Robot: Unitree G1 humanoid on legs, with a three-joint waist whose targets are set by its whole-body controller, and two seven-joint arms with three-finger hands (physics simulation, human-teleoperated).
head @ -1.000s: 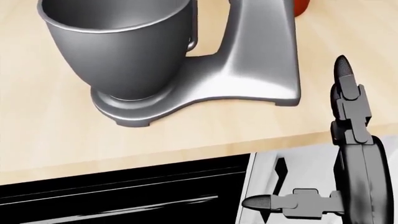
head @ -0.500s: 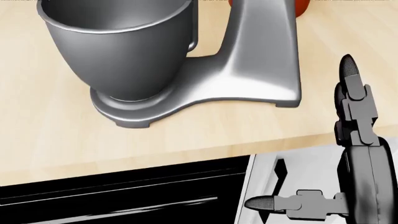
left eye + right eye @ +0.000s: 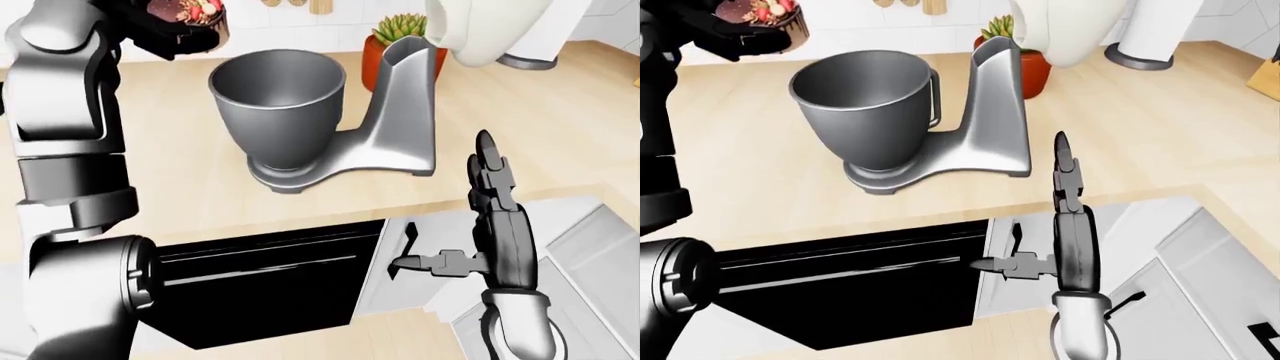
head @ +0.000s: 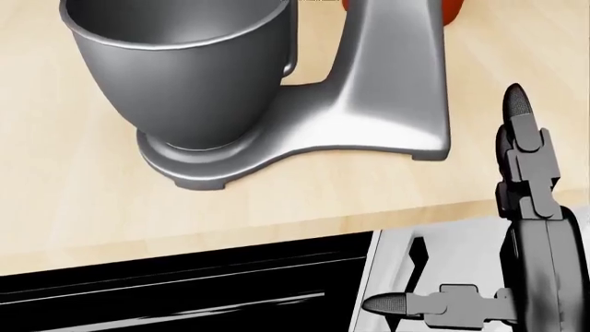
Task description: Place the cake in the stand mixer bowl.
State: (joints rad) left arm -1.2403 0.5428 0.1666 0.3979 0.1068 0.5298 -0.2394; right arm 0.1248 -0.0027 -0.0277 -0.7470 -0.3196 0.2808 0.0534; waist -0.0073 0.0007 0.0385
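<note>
While the left robot hand (image 3: 160, 34) grips the cake (image 3: 187, 10) up left of the stand mixer bowl (image 3: 277, 101) on the tabletop (image 3: 520, 127), the right robot hand (image 3: 470, 225) hangs spread and empty. No lettering is readable anywhere.

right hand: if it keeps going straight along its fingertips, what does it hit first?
Probably nothing soon. The right hand is open, fingers pointing toward the view's top over bare counter, to the right of the mixer. Farther along hangs a white tilted mixer head; depth is unclear.
</note>
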